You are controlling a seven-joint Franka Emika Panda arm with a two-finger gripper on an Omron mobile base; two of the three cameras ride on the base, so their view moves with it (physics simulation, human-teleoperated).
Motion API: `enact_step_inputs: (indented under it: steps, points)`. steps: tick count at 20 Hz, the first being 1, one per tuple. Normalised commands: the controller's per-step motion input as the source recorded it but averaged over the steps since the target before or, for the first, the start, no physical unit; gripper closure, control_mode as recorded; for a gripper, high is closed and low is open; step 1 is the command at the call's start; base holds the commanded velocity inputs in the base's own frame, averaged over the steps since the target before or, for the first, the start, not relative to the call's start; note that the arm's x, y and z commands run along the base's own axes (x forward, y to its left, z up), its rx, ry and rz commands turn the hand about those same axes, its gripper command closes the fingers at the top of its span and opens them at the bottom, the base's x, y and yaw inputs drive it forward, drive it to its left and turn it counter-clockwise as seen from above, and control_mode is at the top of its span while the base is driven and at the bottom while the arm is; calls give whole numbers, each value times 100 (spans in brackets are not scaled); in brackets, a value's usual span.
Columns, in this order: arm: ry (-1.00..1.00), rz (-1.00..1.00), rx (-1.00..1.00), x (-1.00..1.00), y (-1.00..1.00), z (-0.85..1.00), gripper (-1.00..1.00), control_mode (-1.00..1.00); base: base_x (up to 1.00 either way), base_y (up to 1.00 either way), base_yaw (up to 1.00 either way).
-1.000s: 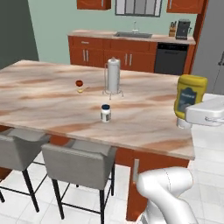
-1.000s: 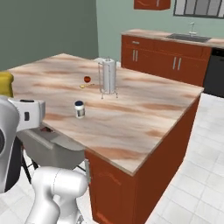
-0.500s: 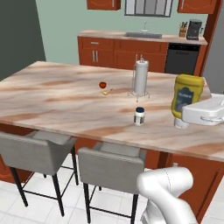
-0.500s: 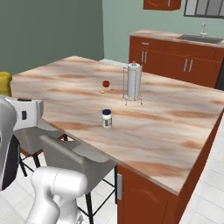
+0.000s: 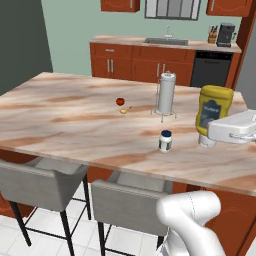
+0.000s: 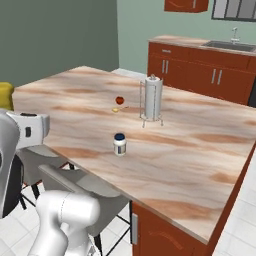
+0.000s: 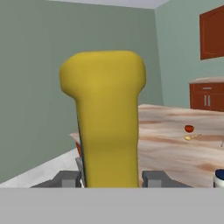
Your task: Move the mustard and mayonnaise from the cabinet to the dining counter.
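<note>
The marble-topped desk [image 5: 75,115] is spread out ahead of and below the hand [image 7: 111,178]. A paper-towel roll [image 5: 166,93] on a wire stand is seen well beyond the hand, upright on the desk. The mustard bottle [image 5: 213,114] is held cap down, clamped between the hand's fingers [image 7: 153,178] above the desk's near edge. The mayonnaise jar [image 5: 165,141] stands on the desk just beside the hand. A small red fruit [image 5: 120,101] and a yellow spoon [image 5: 123,110] lie farther off.

surface: dining counter [image 5: 75,117] | near front edge: mayonnaise [image 5: 165,141] | mid-counter: paper-towel roll [image 5: 165,93]; small red fruit [image 5: 120,101] near yellow spoon [image 5: 123,110]
</note>
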Motion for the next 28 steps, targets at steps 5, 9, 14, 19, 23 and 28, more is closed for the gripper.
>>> enact_step_inputs:
  steps: [5,9,14,19,23,28]
  points:
    - [0,0,0,0,0,0,100,100,18,4,0]
    - [0,0,0,0,0,0,100,100,0,0,0]
    - [0,0,0,0,0,0,100,100,0,0,0]
    - [0,0,0,0,0,0,100,100,0,0,0]
    - [0,0,0,0,0,0,100,100,0,0,0]
    - [0,0,2,0,-4,-3,100,-100,0,0,0]
